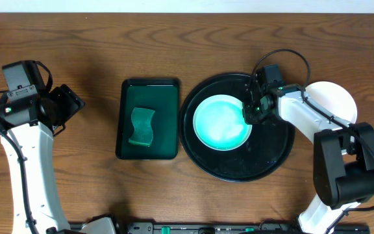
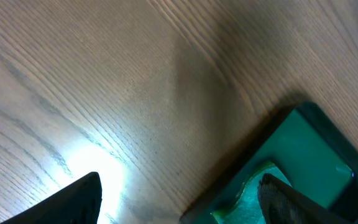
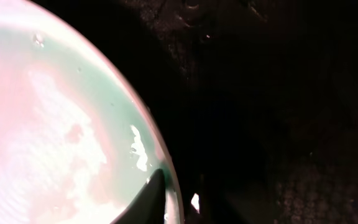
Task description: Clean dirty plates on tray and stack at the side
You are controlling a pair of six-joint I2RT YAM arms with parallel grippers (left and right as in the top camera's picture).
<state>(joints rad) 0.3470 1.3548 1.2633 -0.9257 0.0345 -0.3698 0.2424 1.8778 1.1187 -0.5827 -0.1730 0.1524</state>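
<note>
Where the right arm (image 1: 343,169) stood at the near right of the wooden table (image 1: 76,45), it bent leftward over the black tray (image 1: 239,174), which lay right of the table's middle. A pale mint plate (image 1: 218,123) sat inside that tray, left of its centre and well within the raised rim. The right gripper (image 1: 249,112) was at the plate's right edge. In the right wrist view one dark finger (image 3: 155,194) lay over the glossy rim, where the surface looked greenish and wet. The other finger was lost against the dark tray, so whether the jaws were clamped on the plate or merely resting there could not be told.

Left of the black tray, just beside it, lay a rectangular green tray (image 1: 169,117) holding a wavy green sponge (image 1: 141,127). Farther left, the left gripper (image 2: 179,180) hung above bare wood with its jaws spread wide and nothing between them, a corner of the green tray showing in its wrist view.

At the far right, a second plate (image 1: 335,97), white, rested on the table just beside the black tray, partly covered by the right arm.
</note>
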